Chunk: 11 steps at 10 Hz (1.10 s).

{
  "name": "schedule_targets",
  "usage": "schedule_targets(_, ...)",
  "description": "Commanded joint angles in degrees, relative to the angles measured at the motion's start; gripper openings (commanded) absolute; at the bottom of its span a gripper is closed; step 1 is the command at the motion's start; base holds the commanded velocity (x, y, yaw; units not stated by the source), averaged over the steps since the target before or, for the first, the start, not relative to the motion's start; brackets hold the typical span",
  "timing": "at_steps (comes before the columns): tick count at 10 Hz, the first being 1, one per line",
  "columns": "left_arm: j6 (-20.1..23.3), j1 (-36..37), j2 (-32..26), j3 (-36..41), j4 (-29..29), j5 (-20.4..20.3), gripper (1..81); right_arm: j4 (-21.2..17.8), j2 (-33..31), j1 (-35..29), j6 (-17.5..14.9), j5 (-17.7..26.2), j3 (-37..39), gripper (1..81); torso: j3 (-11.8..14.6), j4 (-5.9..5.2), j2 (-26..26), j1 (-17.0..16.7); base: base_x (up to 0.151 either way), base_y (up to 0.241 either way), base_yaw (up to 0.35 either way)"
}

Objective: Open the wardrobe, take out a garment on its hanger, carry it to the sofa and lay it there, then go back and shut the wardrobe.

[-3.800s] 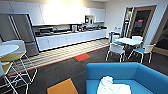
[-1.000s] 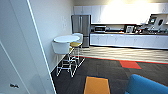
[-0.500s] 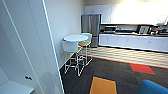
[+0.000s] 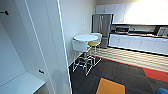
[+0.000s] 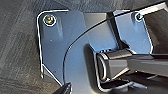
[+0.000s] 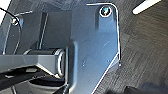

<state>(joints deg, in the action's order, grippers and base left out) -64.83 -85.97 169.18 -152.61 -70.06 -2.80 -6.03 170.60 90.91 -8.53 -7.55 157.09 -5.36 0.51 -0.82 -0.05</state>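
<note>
Open wardrobe beside a kitchen area.
The wardrobe (image 4: 37,47) filled the left of the frame, its door open, interior white. Whether either claw was clenched could not be told. Closing well likely needs squaring up to the door first.

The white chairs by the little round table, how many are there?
2: one white chair on the near side of the round table, another behind it, toward the fridge. More may be hidden.
</note>
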Motion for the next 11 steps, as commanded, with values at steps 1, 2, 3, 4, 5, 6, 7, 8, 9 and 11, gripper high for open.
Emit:
schedule_targets(1, -0.3, 1.98, -0.42, 0.03, -0.17, 2.28, 81.1, 0.23, -0.49, -1.64, 0.01, 3.15, 0.14, 81.1, 0.0, 0.0, 0.0, 0.05, 0.0, 0.0, 0.281)
schedule_targets(2, -0.3, 1.98, -0.42, 0.03, -0.17, 2.28, 81.1, 0.32, -0.49, -1.64, 0.01, 3.06, 0.05, 81.1, 0.0, 0.0, 0.0, 0.05, 0.0, 0.0, 0.281)
schedule_targets(3, -0.3, 1.98, -0.42, 0.03, -0.25, 2.28, 81.1, 0.32, -0.49, -1.73, 0.01, 3.07, -0.04, 81.1, 0.0, 0.0, 0.0, 0.05, 0.0, 0.0, 0.279)
schedule_targets(4, -0.3, 1.98, -0.33, 0.03, -0.25, 2.28, 81.1, 0.32, -0.49, -1.73, 0.01, 3.15, 0.05, 81.1, 0.0, 0.0, 0.0, 0.05, 0.0, 0.0, 0.278)
schedule_targets(5, -0.3, 1.98, -0.33, 0.03, -0.25, 2.28, 81.1, 0.23, -0.49, -1.73, 0.01, 3.06, -0.03, 81.1, 0.0, 0.0, 0.0, 0.05, 0.0, 0.0, 0.278)
schedule_targets(6, -0.3, 1.98, -0.24, 0.03, -0.25, 2.28, 81.1, 0.32, -0.49, -1.73, 0.01, 3.06, 0.05, 81.1, 0.0, 0.0, 0.0, 0.05, 0.0, 0.0, 0.278)
schedule_targets(7, -0.3, 1.98, -0.24, 0.03, -0.25, 2.28, 81.1, 0.23, -0.49, -1.65, 0.01, 2.98, 0.05, 81.1, 0.0, 0.0, 0.0, 0.06, 0.0, 0.0, 0.276)
schedule_targets(8, -0.3, 1.98, -0.15, 0.03, -0.25, 2.28, 81.1, 0.23, -0.49, -1.65, 0.01, 2.98, 0.05, 81.1, 0.0, 0.0, 0.0, 0.05, 0.0, 0.0, 0.269)
schedule_targets(9, -0.3, 1.9, -0.07, 0.03, -0.25, 2.28, 81.1, 0.23, -0.49, -1.64, 0.09, 2.98, 0.05, 81.1, 0.0, 0.0, 0.0, 0.05, 0.0, 0.0, 0.261)
schedule_targets(11, -0.3, 1.98, 0.02, 0.03, -0.34, 2.28, 81.1, 0.23, -0.41, -1.73, 0.01, 2.98, -0.04, 81.1, 0.0, 0.0, 0.0, 0.05, 0.0, 0.0, 0.259)
